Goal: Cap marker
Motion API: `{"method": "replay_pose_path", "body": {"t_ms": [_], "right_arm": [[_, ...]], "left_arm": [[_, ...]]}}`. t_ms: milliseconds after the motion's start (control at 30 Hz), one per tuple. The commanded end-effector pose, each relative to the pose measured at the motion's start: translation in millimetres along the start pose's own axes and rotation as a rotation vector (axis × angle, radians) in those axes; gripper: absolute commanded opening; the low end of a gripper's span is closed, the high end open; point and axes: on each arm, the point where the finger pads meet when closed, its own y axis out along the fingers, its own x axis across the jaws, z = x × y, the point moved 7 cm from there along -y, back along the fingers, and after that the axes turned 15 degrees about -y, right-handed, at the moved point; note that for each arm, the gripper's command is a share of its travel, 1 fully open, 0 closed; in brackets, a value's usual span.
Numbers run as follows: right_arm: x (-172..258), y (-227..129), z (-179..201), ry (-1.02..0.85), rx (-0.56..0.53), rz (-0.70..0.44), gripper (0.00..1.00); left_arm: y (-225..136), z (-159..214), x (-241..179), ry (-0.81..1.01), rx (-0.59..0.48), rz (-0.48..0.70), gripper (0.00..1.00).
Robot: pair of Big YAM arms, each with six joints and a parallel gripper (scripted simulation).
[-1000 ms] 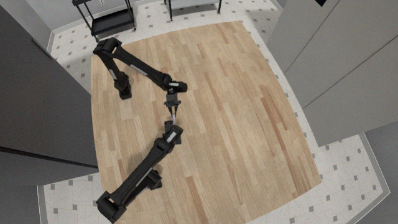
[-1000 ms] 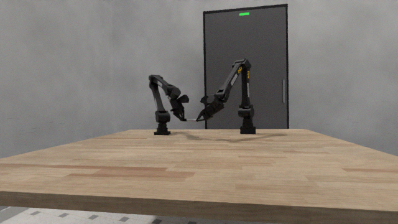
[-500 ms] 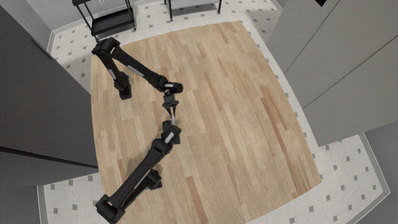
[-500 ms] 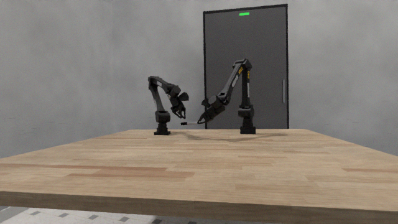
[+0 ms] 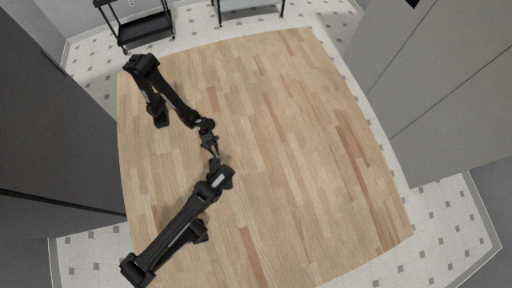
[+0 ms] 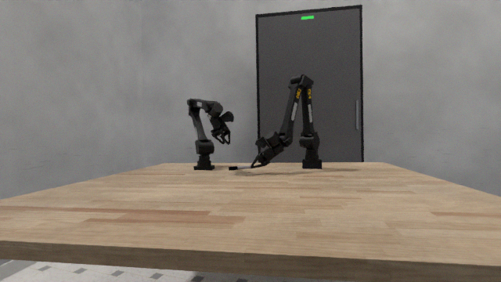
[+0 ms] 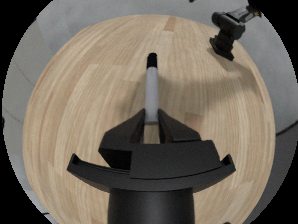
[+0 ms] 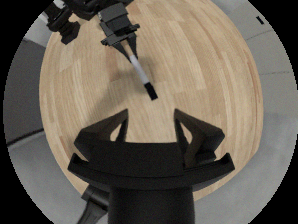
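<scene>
Butcher-block tabletop (image 5: 300, 140) (image 6: 250, 204) (image 7: 85, 110) (image 8: 210, 90) up top, arms meeting over it. Exterior: left claw (image 5: 216, 154) (image 6: 253, 166) (image 7: 151, 116) (image 8: 131, 56) low, right claw (image 5: 214, 163) (image 6: 225, 142) (image 8: 152, 113) raised. Left wrist: clamped on the white marker (image 6: 244, 167) (image 7: 152, 95) (image 8: 140, 72), black cap (image 6: 233, 168) (image 7: 152, 60) (image 8: 151, 91) on its far end. Right wrist: fingers apart, nothing between; I'd lower gently, then release.

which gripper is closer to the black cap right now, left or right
Left. The left gripper is closed on the marker that carries the black cap. The right gripper stands open, raised above the table, touching neither.
</scene>
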Motion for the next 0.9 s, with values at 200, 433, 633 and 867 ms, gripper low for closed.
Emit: {"method": "replay_pose_path", "body": {"t_ms": [200, 433, 633, 867], "right_arm": [[-9, -10, -12, -0.024, -0.023, 0.021, 0.65], [-9, -10, -12, -0.024, -0.023, 0.021, 0.65], [-9, -10, -12, -0.024, -0.023, 0.021, 0.65], [-9, -10, -12, -0.024, -0.023, 0.021, 0.65]], "left_arm": [[13, 8, 9, -0.078, -0.050, -0.020, 0.11], [20, 13, 12, -0.074, -0.057, -0.020, 0.11], [24, 17, 14, -0.073, -0.058, -0.020, 0.11], [15, 19, 12, -0.075, -0.054, -0.023, 0.33]]}}
